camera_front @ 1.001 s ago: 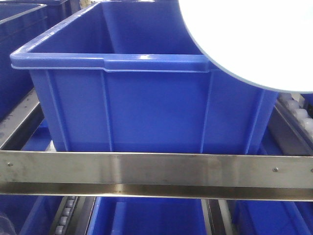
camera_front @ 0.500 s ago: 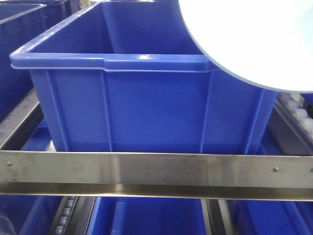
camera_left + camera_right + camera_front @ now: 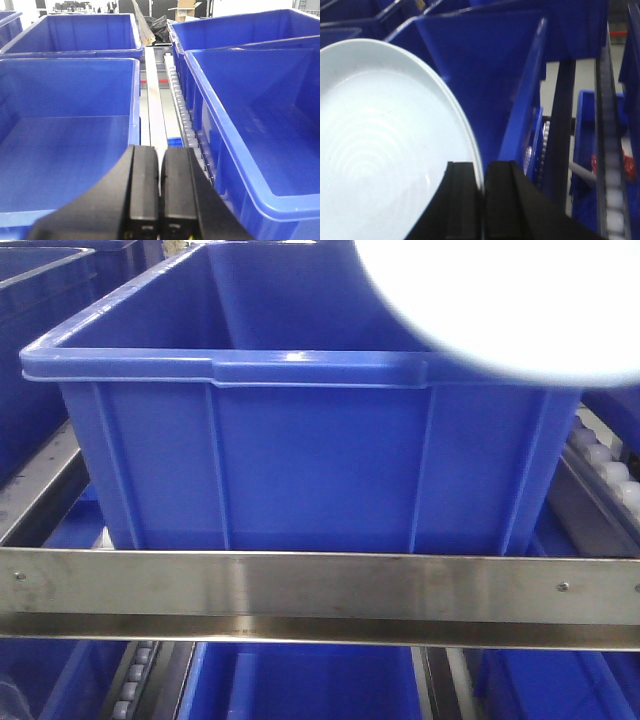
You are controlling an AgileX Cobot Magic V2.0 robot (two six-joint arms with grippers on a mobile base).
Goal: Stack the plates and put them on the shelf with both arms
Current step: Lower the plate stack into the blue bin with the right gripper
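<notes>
A large white plate [image 3: 380,150] fills the left of the right wrist view, tilted on edge, and my right gripper [image 3: 482,167] is shut on its rim. From the front the same plate [image 3: 500,300] is a blurred white shape at the top right, above the rim of a big blue bin [image 3: 300,460]. That bin stands on the shelf, whose brushed steel front bar [image 3: 300,585] runs across the bottom. My left gripper [image 3: 160,150] is shut with nothing between its fingers. It hovers over the gap between two bins.
In the left wrist view, open blue bins lie to the left [image 3: 65,135] and right [image 3: 260,110], with a roller rail [image 3: 182,110] between them. White rollers [image 3: 610,470] show beside the front bin. More blue bins sit on the level below.
In the front view the plate has shifted up and slightly left and now looks blurred. More of the blue bin's right rim shows. The shelf and bins have not moved.
</notes>
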